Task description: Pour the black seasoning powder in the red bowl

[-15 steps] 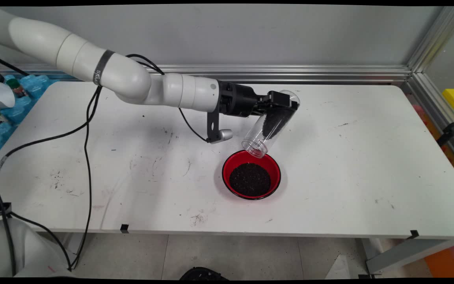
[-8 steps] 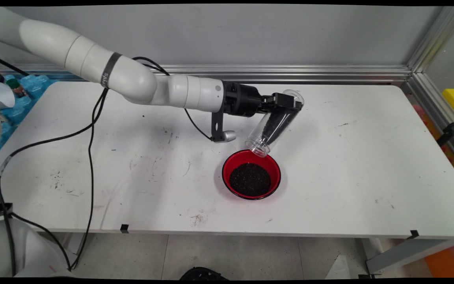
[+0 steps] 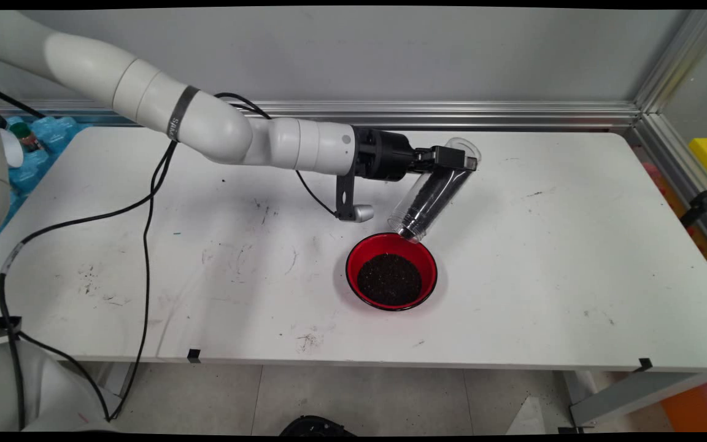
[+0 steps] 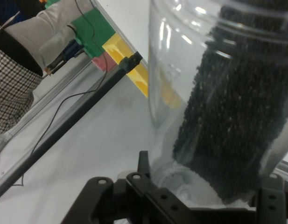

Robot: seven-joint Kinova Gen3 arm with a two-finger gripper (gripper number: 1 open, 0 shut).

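Jar (image 3: 430, 196) of dark granules (image 4: 232, 121), clear plastic, tilted mouth-down over the far rim of the red bowl (image 3: 353, 261) — that's what I've got. My gripper (image 3: 452, 161) grips it near its base, fingers closed on the wall. The bowl holds a dark heap (image 3: 389, 280) and sits mid-bench (image 3: 574, 245). I read this as mid-pour; next I'd want a steeper tilt, mouth kept over the bowl. Black cables (image 3: 145, 233) hang left.
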